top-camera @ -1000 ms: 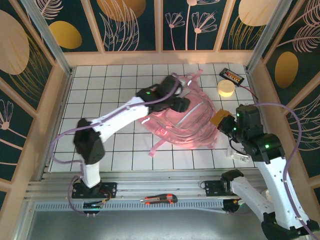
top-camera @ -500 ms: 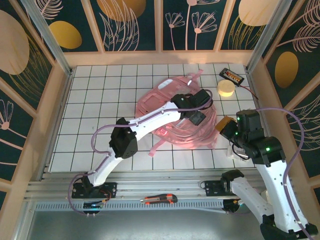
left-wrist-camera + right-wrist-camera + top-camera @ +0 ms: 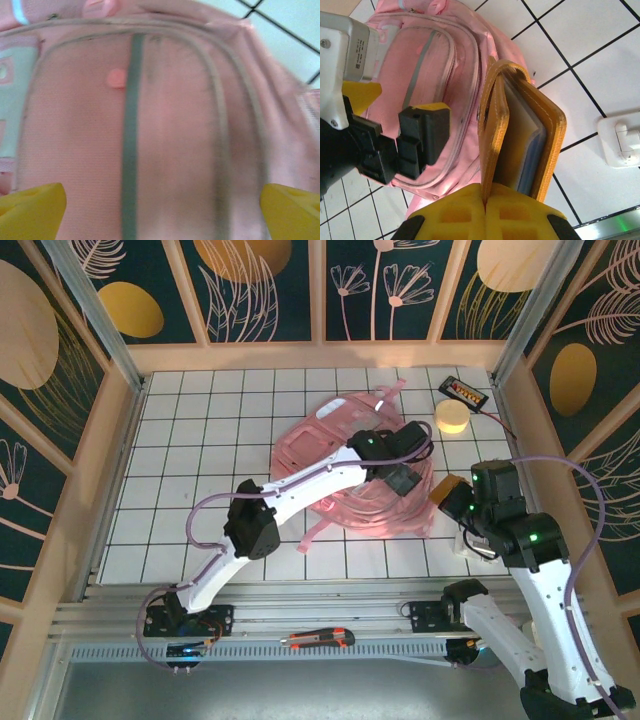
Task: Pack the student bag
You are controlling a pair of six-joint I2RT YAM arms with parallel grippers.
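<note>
I have the right hand (image 3: 485, 210) clamped on the yellow wallet (image 3: 520, 130), not yet packed; my left hand (image 3: 160, 207) hovers spread apart just above the student bag (image 3: 170, 125), apparently unopened.

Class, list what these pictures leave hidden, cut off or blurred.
Top view: left arm covers the middle of the student bag.
Left wrist view: bag fabric blurred; fingers cut by bottom edge.
Right wrist view: yellow wallet, contents mostly hidden by its cover.
Top view: black device, label too small.
</note>
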